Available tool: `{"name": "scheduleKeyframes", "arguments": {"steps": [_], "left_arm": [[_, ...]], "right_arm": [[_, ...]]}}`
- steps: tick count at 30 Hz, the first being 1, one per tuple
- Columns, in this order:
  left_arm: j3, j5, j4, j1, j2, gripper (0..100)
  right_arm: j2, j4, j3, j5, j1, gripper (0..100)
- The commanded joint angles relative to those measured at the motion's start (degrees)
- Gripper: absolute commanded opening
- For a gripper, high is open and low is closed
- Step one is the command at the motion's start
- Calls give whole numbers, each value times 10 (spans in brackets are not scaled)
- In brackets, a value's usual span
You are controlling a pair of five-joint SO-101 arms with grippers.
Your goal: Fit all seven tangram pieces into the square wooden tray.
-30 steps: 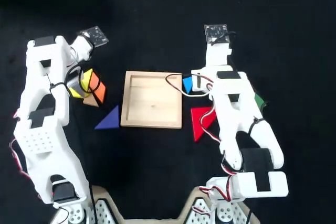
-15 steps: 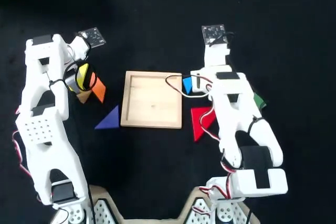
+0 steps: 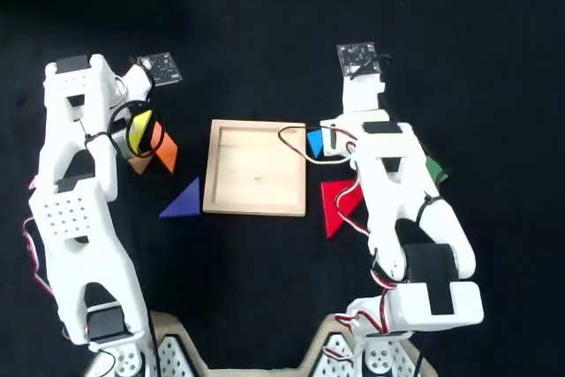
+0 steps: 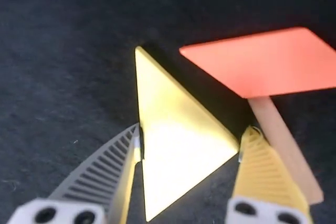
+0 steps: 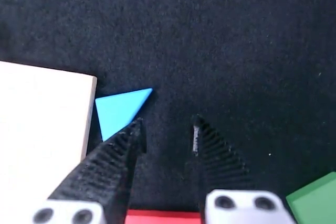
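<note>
In the left wrist view my left gripper (image 4: 191,137) is shut on a yellow triangle (image 4: 178,145), one finger against an edge and the other at the opposite corner. From above, that triangle (image 3: 139,130) is held left of the square wooden tray (image 3: 256,168). An orange parallelogram (image 3: 164,150) and a tan piece (image 3: 139,164) lie just beside it. My right gripper (image 5: 167,127) is open, low over the cloth beside a light blue triangle (image 5: 121,109) at the tray's (image 5: 42,124) far right corner. One finger overlaps the triangle's tip.
A dark blue triangle (image 3: 183,200) lies by the tray's near left corner. A red triangle (image 3: 338,202) sits right of the tray, partly under the right arm. A green piece (image 3: 435,169) pokes out farther right. The tray holds no pieces.
The left gripper has come down slightly, turned a little and closed on the yellow triangle. The right arm has hardly shifted.
</note>
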Motion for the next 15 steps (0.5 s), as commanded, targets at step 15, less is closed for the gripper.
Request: {"name": "scheduleKeyframes", "arguments": {"steps": [15], "left_arm": [[-247,49,244,30,4,50]], "right_arm": [[-3,-10,-7,4,4,148]]}}
